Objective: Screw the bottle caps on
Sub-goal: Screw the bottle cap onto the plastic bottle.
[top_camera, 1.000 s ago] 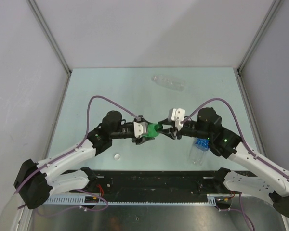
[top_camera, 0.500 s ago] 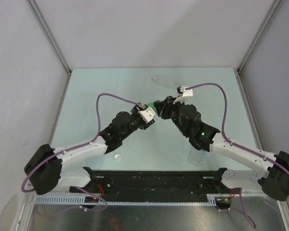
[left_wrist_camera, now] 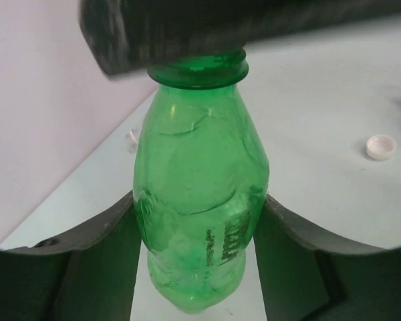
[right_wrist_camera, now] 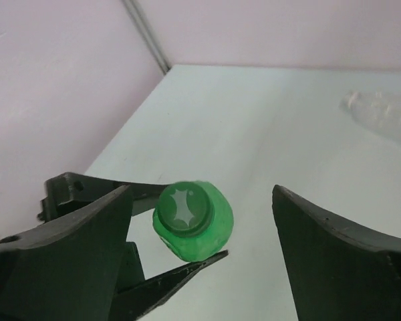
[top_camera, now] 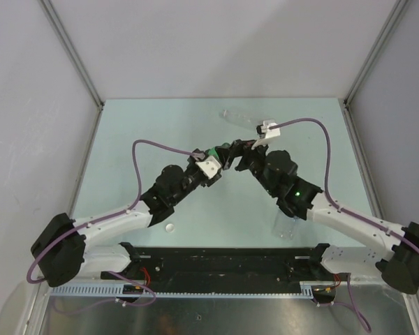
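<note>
Green bottle [left_wrist_camera: 199, 200] in left jaws, mouth hidden (behind blurred right jaws)

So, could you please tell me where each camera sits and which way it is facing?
Top external: above and behind the bases, looking down at the table; both arms show, meeting at the green bottle.
Left wrist: on the left arm, facing along the left gripper, whose fingers clamp the bottle's body.
Right wrist: on the right arm; the right gripper, open, frames the green cap end-on.
Shared: all three show the green bottle; top and right wrist also show the clear bottle.
</note>
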{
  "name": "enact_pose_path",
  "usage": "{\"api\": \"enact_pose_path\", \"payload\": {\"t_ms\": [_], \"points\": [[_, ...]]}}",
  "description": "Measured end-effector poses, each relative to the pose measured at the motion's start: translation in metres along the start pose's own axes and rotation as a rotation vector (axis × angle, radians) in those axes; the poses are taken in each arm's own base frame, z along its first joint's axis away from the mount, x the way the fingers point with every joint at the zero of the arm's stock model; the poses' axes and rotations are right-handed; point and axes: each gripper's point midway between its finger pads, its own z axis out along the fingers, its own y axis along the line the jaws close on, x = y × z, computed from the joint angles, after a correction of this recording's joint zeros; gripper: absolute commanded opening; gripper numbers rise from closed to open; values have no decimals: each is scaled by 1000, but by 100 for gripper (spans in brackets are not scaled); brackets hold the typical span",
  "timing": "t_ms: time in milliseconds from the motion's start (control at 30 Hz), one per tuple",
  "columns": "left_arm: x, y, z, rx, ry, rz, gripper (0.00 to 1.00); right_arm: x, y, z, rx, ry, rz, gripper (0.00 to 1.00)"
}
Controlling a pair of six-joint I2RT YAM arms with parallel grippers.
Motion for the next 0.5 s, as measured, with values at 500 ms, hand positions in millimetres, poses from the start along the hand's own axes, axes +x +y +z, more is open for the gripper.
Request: {"api": "enact_pose_path", "payload": {"t_ms": [500], "points": [[-8,-72,-50,495,-45,38,0,-5,35,-105,-646,81,-763,89]]}}
